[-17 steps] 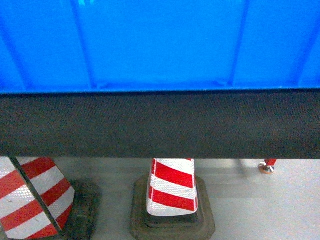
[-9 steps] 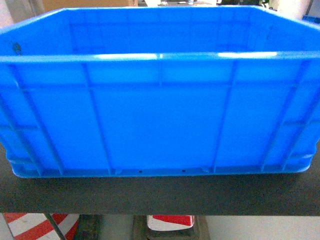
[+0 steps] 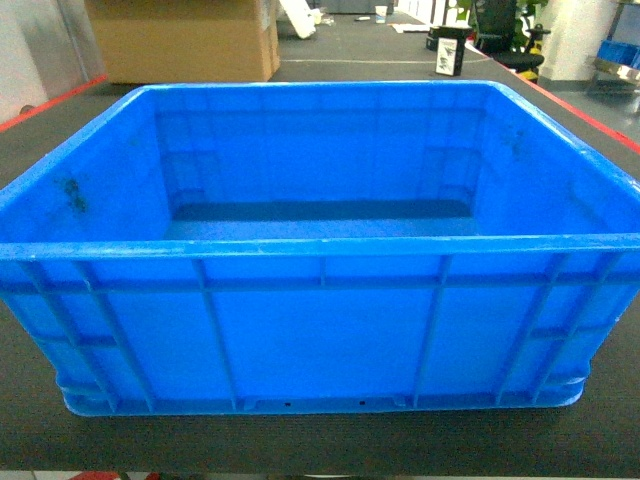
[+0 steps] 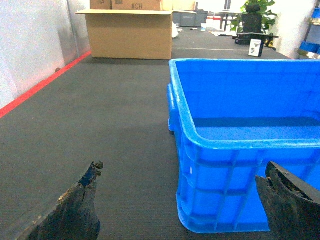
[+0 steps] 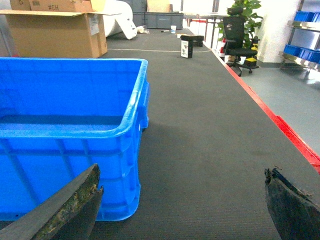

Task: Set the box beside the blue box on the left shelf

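Cardboard carton (image 4: 131, 34), office chair (image 5: 240, 40), potted plant (image 4: 256, 10)

Box (image 4: 240, 150) on dark mat (image 4: 100, 120), spread pincer (image 4: 182, 200) astride its corner

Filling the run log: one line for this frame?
box: empty, on dark mat | left gripper: open, at its left corner | right gripper: open, at its right corner

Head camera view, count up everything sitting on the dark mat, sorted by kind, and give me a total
Blue crates: 1, the box
Cardboard boxes: 1, the cardboard box
Small black containers: 1, the black container
Total: 3
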You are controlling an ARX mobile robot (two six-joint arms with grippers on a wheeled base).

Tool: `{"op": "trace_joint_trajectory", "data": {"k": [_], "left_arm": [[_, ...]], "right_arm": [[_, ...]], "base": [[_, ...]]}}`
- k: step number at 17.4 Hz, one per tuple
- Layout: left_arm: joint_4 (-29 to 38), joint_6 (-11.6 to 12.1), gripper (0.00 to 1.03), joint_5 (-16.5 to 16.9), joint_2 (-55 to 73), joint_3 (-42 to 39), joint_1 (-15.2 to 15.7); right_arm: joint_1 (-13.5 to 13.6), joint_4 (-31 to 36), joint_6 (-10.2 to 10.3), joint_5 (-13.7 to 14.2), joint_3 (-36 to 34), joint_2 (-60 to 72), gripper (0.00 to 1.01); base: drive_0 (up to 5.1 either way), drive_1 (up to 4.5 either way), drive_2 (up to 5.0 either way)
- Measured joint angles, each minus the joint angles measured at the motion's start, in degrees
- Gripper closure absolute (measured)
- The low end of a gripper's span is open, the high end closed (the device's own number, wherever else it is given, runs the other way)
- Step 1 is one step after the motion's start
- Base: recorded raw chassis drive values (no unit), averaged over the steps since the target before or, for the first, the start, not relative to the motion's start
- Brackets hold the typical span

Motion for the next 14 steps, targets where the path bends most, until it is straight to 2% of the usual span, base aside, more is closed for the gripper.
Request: {"op": "trace_joint_trajectory", "data": {"k": [14], "left_arm": [[0.0, 0.0, 0.05, 0.0, 0.0, 0.0, 0.0]], "right_arm": [[0.0, 0.0, 0.0, 0.0, 0.0, 0.0, 0.03]], "base": [[0.0, 0.00, 0.0]]}}
